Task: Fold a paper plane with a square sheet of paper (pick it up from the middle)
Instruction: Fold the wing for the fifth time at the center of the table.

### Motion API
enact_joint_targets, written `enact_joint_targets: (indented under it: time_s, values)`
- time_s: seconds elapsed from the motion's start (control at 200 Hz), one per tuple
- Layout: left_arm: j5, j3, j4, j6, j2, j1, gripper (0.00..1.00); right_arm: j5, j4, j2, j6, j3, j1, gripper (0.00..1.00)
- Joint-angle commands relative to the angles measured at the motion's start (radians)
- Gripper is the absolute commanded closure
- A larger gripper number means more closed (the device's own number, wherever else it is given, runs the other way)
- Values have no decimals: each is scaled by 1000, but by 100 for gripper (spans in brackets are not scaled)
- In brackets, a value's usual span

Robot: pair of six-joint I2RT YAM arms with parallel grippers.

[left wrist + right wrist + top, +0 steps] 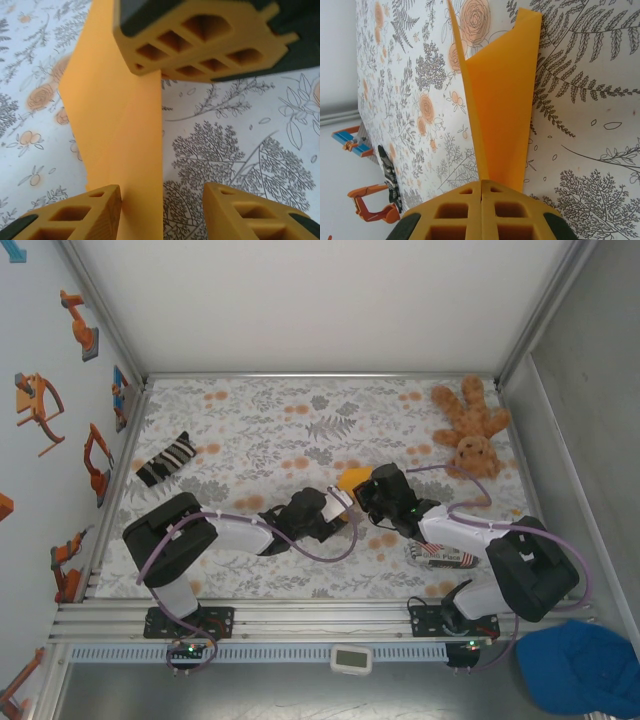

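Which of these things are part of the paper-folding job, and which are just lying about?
In the job: paper; right gripper, shut on it; left gripper, open beside it.
Lying about: teddy; striped sock; packet; blue cloth.

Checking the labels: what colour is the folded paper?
Plain bright orange paper, clearest in the right wrist view.

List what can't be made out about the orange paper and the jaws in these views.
- Top view: shape and creases of the square sheet of paper, mostly covered by the left gripper and right gripper.
- Left wrist view: the sheet's far end, behind the right gripper's fingers; its near end, cut off by the bottom edge.
- Right wrist view: the sheet's end pinched inside the shut jaws.
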Motion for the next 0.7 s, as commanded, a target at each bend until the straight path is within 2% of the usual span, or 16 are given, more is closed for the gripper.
enact_joint_targets:
  time_s: [0.0,0.691]
  values:
    - [-24,-6,58,34,9,-4,57,-2,21,-19,19,2,-8,100]
    - [-57,-8,72,27,43,-4,70,-28,26,9,26,5,-9,100]
